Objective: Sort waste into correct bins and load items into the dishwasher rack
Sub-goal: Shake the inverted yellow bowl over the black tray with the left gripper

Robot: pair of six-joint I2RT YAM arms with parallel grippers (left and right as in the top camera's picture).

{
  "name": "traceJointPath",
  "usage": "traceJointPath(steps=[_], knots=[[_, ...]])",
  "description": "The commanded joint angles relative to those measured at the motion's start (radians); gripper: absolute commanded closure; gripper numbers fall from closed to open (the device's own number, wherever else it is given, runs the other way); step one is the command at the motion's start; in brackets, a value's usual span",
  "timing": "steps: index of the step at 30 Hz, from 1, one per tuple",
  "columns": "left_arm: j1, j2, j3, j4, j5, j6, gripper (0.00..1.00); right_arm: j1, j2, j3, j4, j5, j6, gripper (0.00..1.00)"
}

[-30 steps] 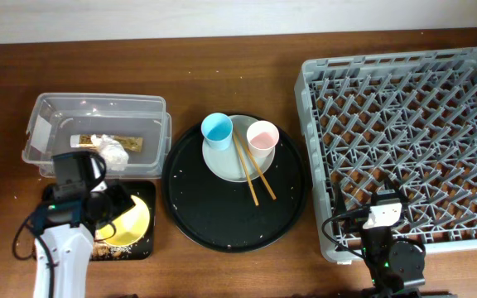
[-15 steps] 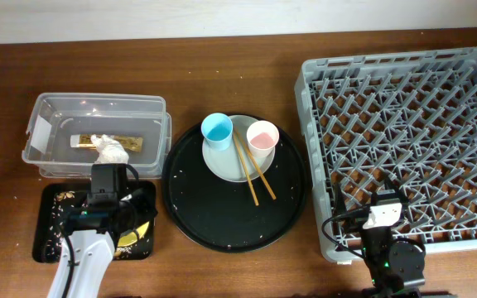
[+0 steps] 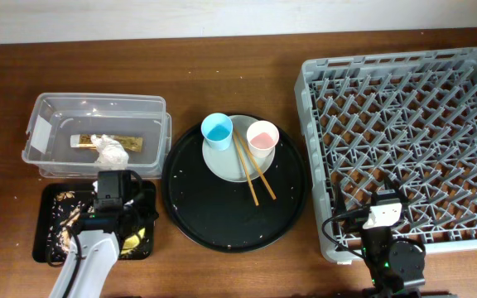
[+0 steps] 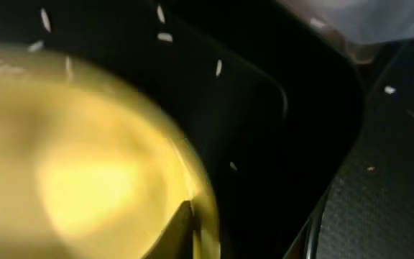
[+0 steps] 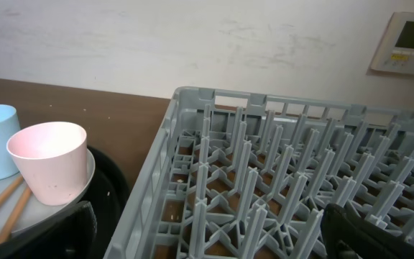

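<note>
A yellow bowl (image 4: 85, 173), badly blurred, sits right up against the left gripper (image 4: 184, 229). The gripper shows only as a dark wedge on the bowl's rim. Beyond the gripper lies a shallow black tray (image 4: 254, 144) with a few pale grains (image 4: 218, 67) scattered on it. Farther off, to the gripper's right, are the corner of a clear tub (image 4: 365, 25) and a textured black surface (image 4: 387, 201).
</note>
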Motion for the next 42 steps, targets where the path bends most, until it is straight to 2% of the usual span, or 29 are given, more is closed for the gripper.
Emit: traceJointPath(steps=[1, 5, 11, 13, 16, 19, 23, 31, 37, 42], knots=[[-0.005, 0.010, -0.005, 0.008, -0.012, -0.004, 0.97, -0.005, -0.006, -0.006, -0.004, 0.012, -0.003, 0.02], [-0.005, 0.009, 0.016, 0.011, -0.013, -0.004, 0.99, -0.005, -0.006, -0.006, -0.004, 0.012, -0.003, 0.02], [-0.003, -0.088, 0.219, -0.080, -0.013, -0.003, 0.99, -0.005, -0.006, -0.006, -0.004, 0.012, -0.003, 0.01], [-0.003, -0.127, 0.250, -0.098, -0.016, 0.031, 0.99, -0.005, -0.006, -0.006, -0.004, 0.012, -0.003, 0.02], [-0.002, -0.175, 0.250, -0.130, -0.125, 0.038, 1.00, -0.005, -0.006, -0.006, -0.004, 0.012, -0.003, 0.01], [0.038, -0.227, 0.250, -0.132, -0.131, 0.037, 1.00, -0.005, -0.006, -0.006, -0.004, 0.012, -0.003, 0.02], [0.209, -0.330, 0.250, -0.123, 0.121, 0.099, 0.99, -0.005, -0.006, -0.006, -0.004, 0.012, -0.003, 0.02], [0.239, -0.344, 0.250, -0.078, 0.627, 0.259, 1.00, -0.005, -0.006, -0.006, -0.004, 0.012, -0.003, 0.02], [0.357, -0.348, 0.250, -0.049, 0.818, 0.345, 1.00, -0.005, -0.006, -0.006, -0.004, 0.012, -0.003, 0.02], [0.357, -0.349, 0.250, -0.013, 0.892, 0.345, 1.00, -0.005, -0.006, -0.006, -0.004, 0.012, -0.003, 0.02]])
